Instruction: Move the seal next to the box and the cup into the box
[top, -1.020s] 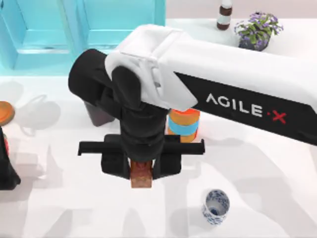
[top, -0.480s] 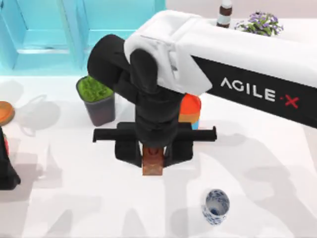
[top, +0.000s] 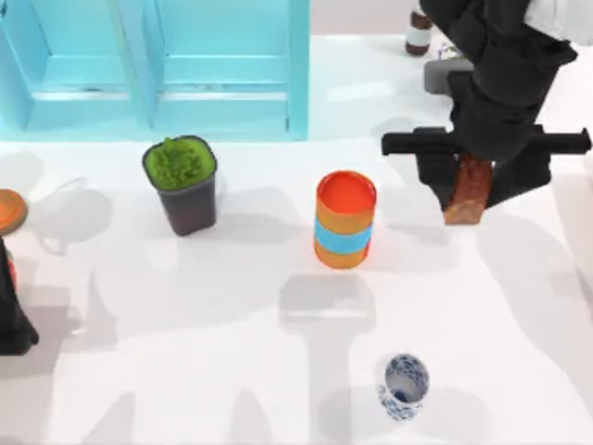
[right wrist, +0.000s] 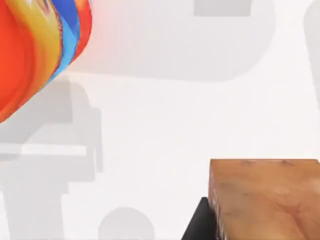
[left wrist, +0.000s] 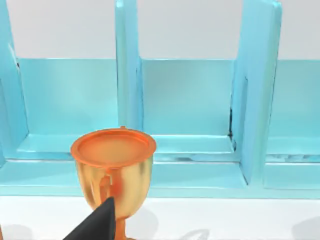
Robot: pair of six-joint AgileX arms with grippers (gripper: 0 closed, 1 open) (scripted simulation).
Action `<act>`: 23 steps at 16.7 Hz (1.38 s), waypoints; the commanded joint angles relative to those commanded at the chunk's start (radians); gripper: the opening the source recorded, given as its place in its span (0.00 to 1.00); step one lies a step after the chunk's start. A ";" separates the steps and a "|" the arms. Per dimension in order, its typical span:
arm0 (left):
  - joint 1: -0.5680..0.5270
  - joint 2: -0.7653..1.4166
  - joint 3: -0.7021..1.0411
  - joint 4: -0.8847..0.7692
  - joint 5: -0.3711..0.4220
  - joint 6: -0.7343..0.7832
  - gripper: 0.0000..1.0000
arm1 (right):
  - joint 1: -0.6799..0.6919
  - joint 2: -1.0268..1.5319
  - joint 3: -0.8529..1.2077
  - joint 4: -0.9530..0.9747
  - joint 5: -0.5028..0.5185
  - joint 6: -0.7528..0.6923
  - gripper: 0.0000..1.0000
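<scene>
Top view: right gripper up at the right rear of the table, fingers clamped on the seal, which hangs reddish-brown below the black jaw bar, clear of the tabletop, right of the orange cylinder with blue band. Light blue box sits at the rear left, well apart from the seal. Cup, white with blue pattern, stands upright near the front edge, right of centre, well apart from the box. Dark pot with green plant just in front of the box, left of the cylinder. Brown-and-white bottle at the rear, partly behind the right arm. Left arm parked at the far left edge, left gripper dark and low, cannot tell whether its fingers are apart or together; orange goblet rim beside it. Left wrist view: goblet up close, box compartments behind it. Right wrist view: seal held close to the lens above the white table, cylinder off to one corner.
</scene>
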 joint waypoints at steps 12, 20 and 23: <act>0.000 0.000 0.000 0.000 0.000 0.000 1.00 | -0.290 -0.078 -0.088 -0.002 0.002 -0.292 0.00; 0.000 0.000 0.000 0.000 0.000 0.000 1.00 | -0.290 -0.063 -0.198 0.126 0.002 -0.290 0.00; 0.000 0.000 0.000 0.000 0.000 0.000 1.00 | -0.288 -0.057 -0.238 0.176 0.000 -0.291 0.00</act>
